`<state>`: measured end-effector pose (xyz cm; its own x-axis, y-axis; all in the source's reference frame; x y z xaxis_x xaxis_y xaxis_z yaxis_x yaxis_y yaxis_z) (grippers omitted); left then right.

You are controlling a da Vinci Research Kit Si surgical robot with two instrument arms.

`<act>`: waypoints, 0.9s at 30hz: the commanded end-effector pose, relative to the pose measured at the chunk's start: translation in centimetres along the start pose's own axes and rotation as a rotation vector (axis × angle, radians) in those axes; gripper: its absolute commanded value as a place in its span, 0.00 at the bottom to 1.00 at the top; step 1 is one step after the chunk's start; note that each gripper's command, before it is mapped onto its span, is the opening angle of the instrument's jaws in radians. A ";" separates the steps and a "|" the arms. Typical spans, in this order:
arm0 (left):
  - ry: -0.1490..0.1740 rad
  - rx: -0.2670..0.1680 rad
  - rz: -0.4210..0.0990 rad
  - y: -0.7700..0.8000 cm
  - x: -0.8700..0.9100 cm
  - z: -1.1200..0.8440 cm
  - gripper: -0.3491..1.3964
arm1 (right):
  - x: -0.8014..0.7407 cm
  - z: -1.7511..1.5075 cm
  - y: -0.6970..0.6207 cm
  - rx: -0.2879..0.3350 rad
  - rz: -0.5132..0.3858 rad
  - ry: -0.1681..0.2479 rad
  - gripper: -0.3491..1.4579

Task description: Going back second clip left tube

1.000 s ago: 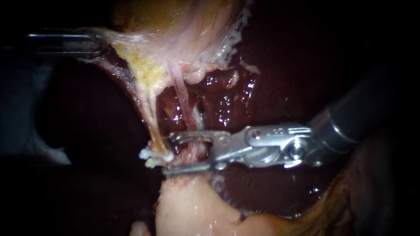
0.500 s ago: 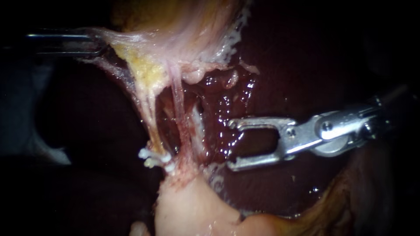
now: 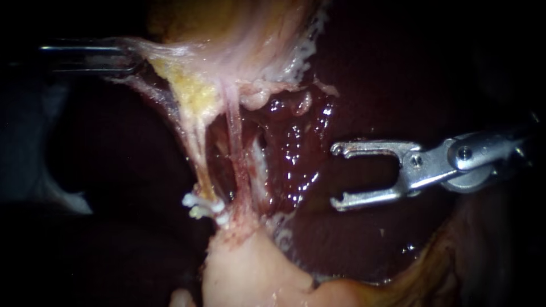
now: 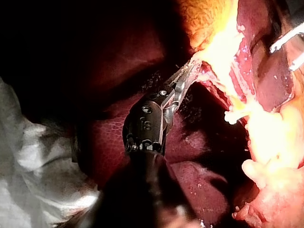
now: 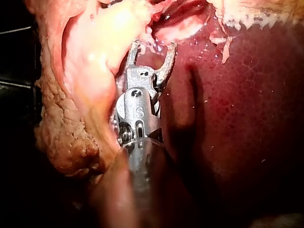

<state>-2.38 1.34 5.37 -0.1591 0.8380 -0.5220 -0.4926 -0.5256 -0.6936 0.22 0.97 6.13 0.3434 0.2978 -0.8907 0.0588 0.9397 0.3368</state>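
Two tubes run down mid-scene; the left tube (image 3: 196, 153) carries a white clip (image 3: 200, 206) at its foot. The right instrument (image 3: 336, 176), which a second ago straddled the tubes' foot, has drawn back to the right over the liver (image 3: 296, 142), jaws apart and empty. To my eye the retreat is nearly done. Far left, the left instrument (image 3: 133, 57) clamps pale tissue (image 3: 165, 57), holding it taut.

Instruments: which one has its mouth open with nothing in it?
My right instrument: its jaws gape, empty. My left instrument has jaws shut on pale tissue.
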 end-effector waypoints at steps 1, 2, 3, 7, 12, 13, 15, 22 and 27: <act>-0.001 -0.002 0.003 0.01 -0.02 0.04 0.00 | 0.00 0.00 0.00 0.000 0.000 0.000 0.47; 0.002 -0.005 0.004 0.02 -0.06 0.10 0.00 | 0.00 0.00 0.00 0.000 0.000 0.000 0.47; 0.001 -0.008 0.006 0.03 -0.08 0.14 0.00 | 0.00 0.00 0.00 0.000 0.000 0.000 0.47; -0.008 -0.015 0.011 0.08 -0.17 0.33 0.00 | 0.00 0.00 0.00 0.000 0.000 0.000 0.47; -0.013 -0.016 0.016 0.12 -0.24 0.45 0.00 | 0.00 0.00 -0.01 0.000 0.000 0.000 0.47; -0.013 -0.016 0.016 0.12 -0.24 0.46 0.00 | 0.00 0.00 -0.01 0.000 0.000 0.000 0.47; -0.013 -0.015 0.016 0.12 -0.24 0.47 0.00 | 0.00 -0.01 -0.01 0.000 0.000 0.000 0.47; -0.013 -0.017 0.016 0.13 -0.24 0.49 0.00 | -0.01 -0.02 -0.01 0.001 0.000 0.000 0.47; -0.013 -0.017 0.016 0.13 -0.24 0.48 0.00 | 0.00 -0.02 -0.02 0.001 0.000 0.000 0.47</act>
<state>-2.82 1.14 5.65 -0.1783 0.8315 -0.5261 -0.4753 -0.5410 -0.6939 0.19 0.95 6.11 0.3435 0.2980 -0.8906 0.0578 0.9398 0.3367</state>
